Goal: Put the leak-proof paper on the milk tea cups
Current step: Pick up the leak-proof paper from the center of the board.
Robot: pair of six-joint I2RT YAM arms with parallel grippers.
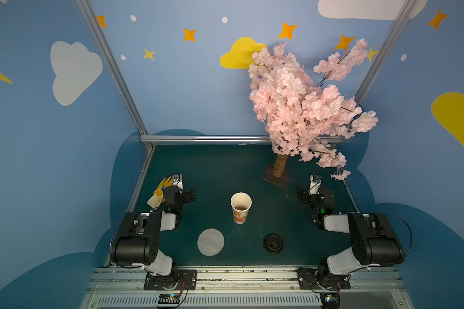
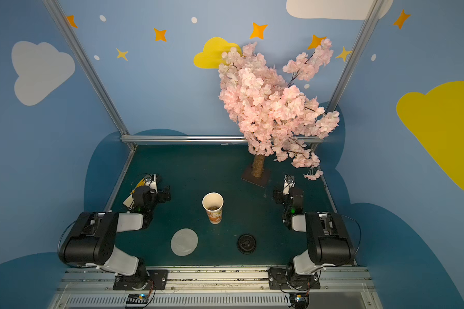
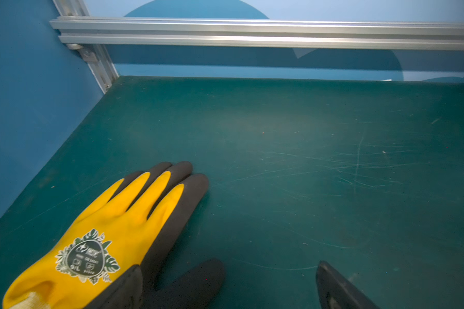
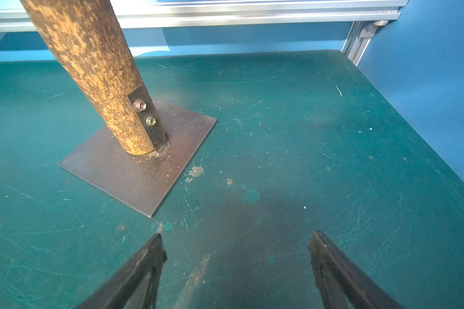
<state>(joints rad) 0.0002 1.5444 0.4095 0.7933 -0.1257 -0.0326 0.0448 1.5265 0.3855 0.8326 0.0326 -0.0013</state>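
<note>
Lying flat on the table (image 1: 212, 171), the leak-proof paper (image 1: 210, 242) sits near the upright milk tea cup (image 1: 240, 207), not touching it; the left hand (image 3: 229, 266) and right hand (image 4: 237, 234) are both released, holding nothing.

The cup (image 1: 240, 208) stands upright and uncovered mid-table (image 1: 212, 171), white with orange print low on its side and brownish contents inside. The paper (image 1: 210, 242), a whitish translucent round sheet, lies flat nearer the robot's base, apart from the cup, leftward.
</note>
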